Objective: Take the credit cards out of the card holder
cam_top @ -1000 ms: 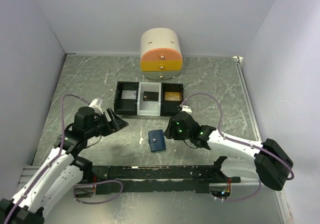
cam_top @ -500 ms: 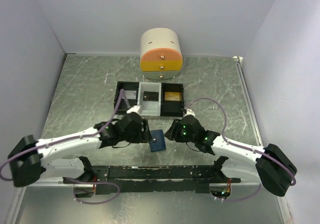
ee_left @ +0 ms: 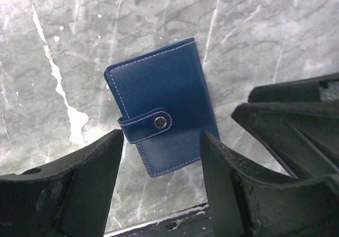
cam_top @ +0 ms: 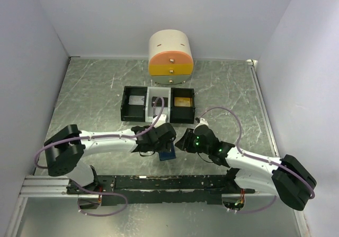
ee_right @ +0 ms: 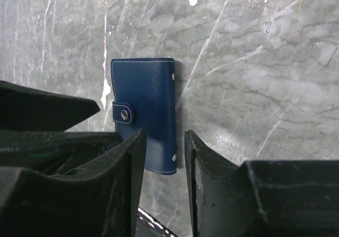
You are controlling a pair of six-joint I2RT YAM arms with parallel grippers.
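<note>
The card holder (cam_top: pixel 169 154) lies closed on the marbled table, dark blue with white stitching and a snapped clasp tab. It also shows in the left wrist view (ee_left: pixel 164 115) and the right wrist view (ee_right: pixel 145 104). No credit cards show at it; any inside are hidden. My left gripper (cam_top: pixel 162 144) is open and hovers over it, its fingers straddling the near end (ee_left: pixel 161 157). My right gripper (cam_top: pixel 183 140) is open just to its right, with the holder's right edge between its fingers (ee_right: pixel 164 147).
A black-and-white three-compartment tray (cam_top: pixel 125 107) stands behind the holder, with flat items inside, one of them tan-gold (cam_top: pixel 183 101). A cream, orange and yellow drawer unit (cam_top: pixel 170 59) is at the back. A black rail (cam_top: pixel 169 183) runs along the near edge.
My left arm has swung in from the left and now hangs over the card holder. My right gripper has barely moved. The holder has not moved.
</note>
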